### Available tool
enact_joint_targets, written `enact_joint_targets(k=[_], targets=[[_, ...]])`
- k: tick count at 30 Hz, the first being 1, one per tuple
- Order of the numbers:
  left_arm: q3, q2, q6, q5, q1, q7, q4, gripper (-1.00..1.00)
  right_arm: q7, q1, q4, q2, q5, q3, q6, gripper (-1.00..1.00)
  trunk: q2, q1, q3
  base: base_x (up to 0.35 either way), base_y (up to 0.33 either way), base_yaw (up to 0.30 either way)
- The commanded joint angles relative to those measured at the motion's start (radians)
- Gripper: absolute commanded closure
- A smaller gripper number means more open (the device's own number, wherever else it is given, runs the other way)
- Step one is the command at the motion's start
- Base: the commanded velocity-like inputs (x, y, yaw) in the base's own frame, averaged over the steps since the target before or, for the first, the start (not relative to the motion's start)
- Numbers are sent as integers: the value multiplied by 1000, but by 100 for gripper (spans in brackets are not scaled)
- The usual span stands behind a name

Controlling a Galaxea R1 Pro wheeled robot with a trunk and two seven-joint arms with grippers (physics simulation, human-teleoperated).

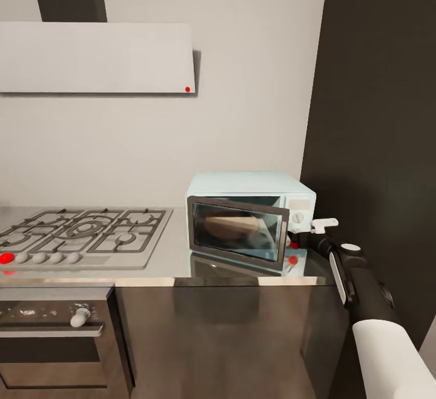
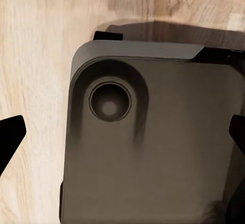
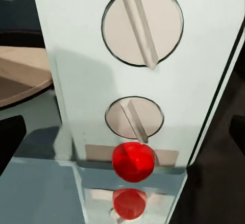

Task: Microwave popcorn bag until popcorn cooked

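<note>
The pale mint-blue microwave (image 1: 248, 217) stands on the steel countertop (image 1: 172, 253) to the right of the hob. Its dark glass door (image 1: 236, 232) looks slightly ajar. Behind the glass sits a tan shape, apparently a flat, round disc (image 1: 233, 225). My right gripper (image 1: 310, 234) is at the control panel, just beside the lower knob and the red light (image 1: 293, 244). In the right wrist view the gripper (image 3: 122, 137) is open. Its fingertips stand wide on either side of the lower white knob (image 3: 134, 119) and the red indicator light (image 3: 133, 160). My left gripper (image 2: 122, 137) hangs open above the robot's dark base.
A gas hob (image 1: 85, 235) with a red knob fills the counter's left part, above a built-in steel oven (image 1: 54, 332). A tall dark cabinet (image 1: 375, 145) walls off the right side close to my right arm. An extractor hood (image 1: 97, 57) hangs above. Wooden floor (image 2: 35, 55) lies below.
</note>
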Motion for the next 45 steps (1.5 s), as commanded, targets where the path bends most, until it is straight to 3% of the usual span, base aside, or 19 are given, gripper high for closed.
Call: enact_joint_targets(k=[1, 15, 21, 31, 45], targets=[[0, 0, -1, 11, 0, 0, -1, -100, 9, -1, -1, 0, 11, -2, 3, -100, -1, 0, -1, 96, 0, 0], [1, -1, -2, 10, 0, -1, -1, -100, 30, -1, 2, 0, 0, -2, 1, -100, -1, 0, -1, 40, 0, 0], [1, -1, -2, 10, 1, -1, -1, -100, 242, -1, 3, -6, 3, -4, 0, -100, -1, 0, -1, 0, 0, 0], [2, -2, -2, 9, 0, -1, -1, -100, 243, -1, 3, -6, 11, -4, 1, -100, -1, 0, -1, -15, 14, 0], [3, -3, -2, 9, 0, 1, -1, -100, 244, -1, 2, -8, 11, -4, 3, -100, -1, 0, -1, -218, 206, 0]])
